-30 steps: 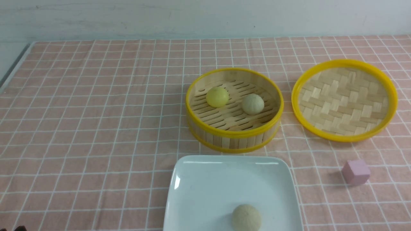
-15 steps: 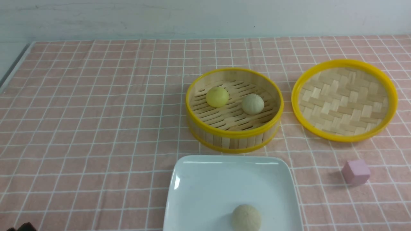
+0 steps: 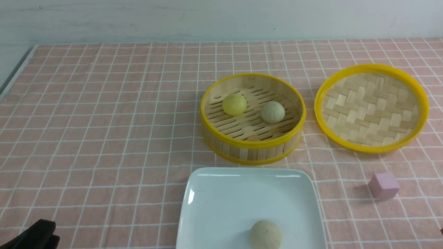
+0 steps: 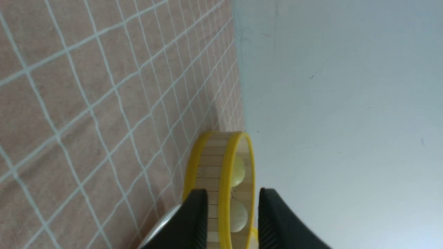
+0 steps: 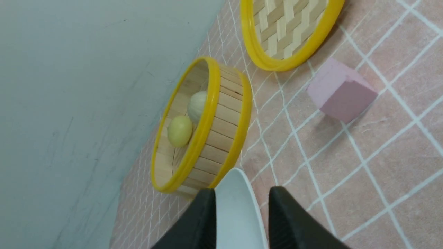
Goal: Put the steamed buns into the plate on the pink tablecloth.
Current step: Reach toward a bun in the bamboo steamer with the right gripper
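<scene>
Plate (image 3: 207, 186) on the pink tablecloth (image 3: 104, 121) carries one greyish-beige bun (image 3: 265, 234) on its near half; the pale yellow bun (image 3: 234, 104) and a second greyish-beige bun (image 3: 272, 112) lie apart inside the bamboo steamer (image 3: 252, 144) just beyond it. Left gripper (image 4: 232, 192) and right gripper (image 5: 242, 189) both have fingers spread with nothing between them.

Front view: plate (image 3: 221, 193) near rim cut by btm edge, likewise the greyish bun (image 3: 265, 233) on it. L tool (image 4: 232, 192) shows there only as a black lump in btm-left corner, tips in frame. L wrist view: steamer (image 4: 207, 162) cut at btm, partly behind fingers (image 4: 193, 221); two buns (image 4: 237, 172) half hidden by its rim. R wrist view: lid (image 5: 287, 38) cut at top.
</scene>
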`<state>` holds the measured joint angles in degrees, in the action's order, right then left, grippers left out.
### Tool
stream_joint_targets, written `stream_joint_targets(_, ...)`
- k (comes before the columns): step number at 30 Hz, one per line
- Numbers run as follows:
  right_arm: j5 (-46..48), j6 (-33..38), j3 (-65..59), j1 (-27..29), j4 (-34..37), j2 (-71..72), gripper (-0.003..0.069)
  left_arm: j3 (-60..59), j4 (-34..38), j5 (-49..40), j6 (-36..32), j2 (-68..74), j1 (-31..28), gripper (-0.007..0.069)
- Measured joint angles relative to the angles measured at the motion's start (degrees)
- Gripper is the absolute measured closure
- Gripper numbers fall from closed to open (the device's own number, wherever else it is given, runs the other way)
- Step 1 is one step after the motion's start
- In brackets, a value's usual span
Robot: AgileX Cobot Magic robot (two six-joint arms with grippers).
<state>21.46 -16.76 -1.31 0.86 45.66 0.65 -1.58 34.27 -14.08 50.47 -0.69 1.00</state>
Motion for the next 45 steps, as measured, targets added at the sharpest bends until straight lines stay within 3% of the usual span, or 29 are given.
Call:
stream_joint_targets(4, -1.2, 3.4, 2.3, 0.0, 0.0, 0.0, 0.0456, 1.2, 0.5, 0.1, -5.3, 0.0, 0.0, 0.0384)
stream_joint_targets(6, -0.8, 8.3, 8.6, 0.0, -1.9, -1.5, 0.0552, 9.8, -0.4, -8.2, -19.6, 0.0, 0.0, 0.0386)
stream_joint_targets(9, 1.6, 11.7, 15.2, 0.0, -5.1, -7.9, 0.0658, 20.0, -2.6, -16.1, -29.5, 3.2, 0.0, 0.0436)
stream_joint_targets(11, 3.7, 12.5, 17.9, 0.0, -7.0, -11.0, 0.0669, 22.8, -3.9, -19.9, -31.9, 5.8, 0.0, 0.0471)
stream_joint_targets(14, 15.0, 13.1, 25.5, 0.0, -14.3, -25.6, 0.0669, 29.8, -9.6, -32.5, -35.3, 18.6, 0.0, 0.0599)
stream_joint_targets(19, 32.7, 17.4, 34.3, 0.0, -22.3, -46.3, 0.0669, 34.1, -12.7, -42.4, -37.7, 34.3, 0.0, 0.0623)
stream_joint_targets(22, 38.7, 22.7, 38.2, 0.0, -20.8, -55.2, 0.0669, 34.6, -12.6, -43.0, -40.9, 39.7, 0.0, 0.0623)
stream_joint_targets(25, 40.4, 31.5, 42.9, -1.6, -13.7, -64.3, 0.0667, 34.8, -11.6, -42.9, -45.3, 44.4, 0.0, 0.0623)
stream_joint_targets(27, 39.1, 40.1, 48.1, -5.9, -5.9, -71.7, 0.0667, 34.8, -9.7, -42.3, -47.7, 47.2, 0.0, 0.0623)
stream_joint_targets(28, 38.8, 41.1, 48.5, -6.2, -5.5, -72.1, 0.0666, 34.8, -9.7, -42.2, -47.8, 47.4, 0.0, 0.0623)
stream_joint_targets(32, 34.5, 44.3, 58.2, -12.5, -4.2, -80.8, 0.0659, 34.8, -8.2, -41.4, -48.7, 48.2, 0.0, 0.0622)
stream_joint_targets(38, 26.8, 42.3, 74.0, -19.2, -11.4, -94.5, 0.0590, 34.9, -7.7, -39.9, -48.9, 48.2, 0.0, 0.0614)
stream_joint_targets(42, 21.7, 42.0, 81.6, -21.0, -16.4, -102.5, 0.0480, 34.9, -7.7, -39.9, -48.9, 48.2, 0.0, 0.0608)
stream_joint_targets(43, 18.5, 42.0, 84.9, -21.1, -18.1, -105.8, 0.0400, 34.9, -7.7, -39.9, -48.9, 48.2, 0.0, 0.0606)
stream_joint_targets(45, 16.6, 42.0, 86.1, -21.1, -18.5, -107.7, 0.0361, 34.9, -7.7, -39.9, -48.9, 48.2, 0.0, 0.0605)
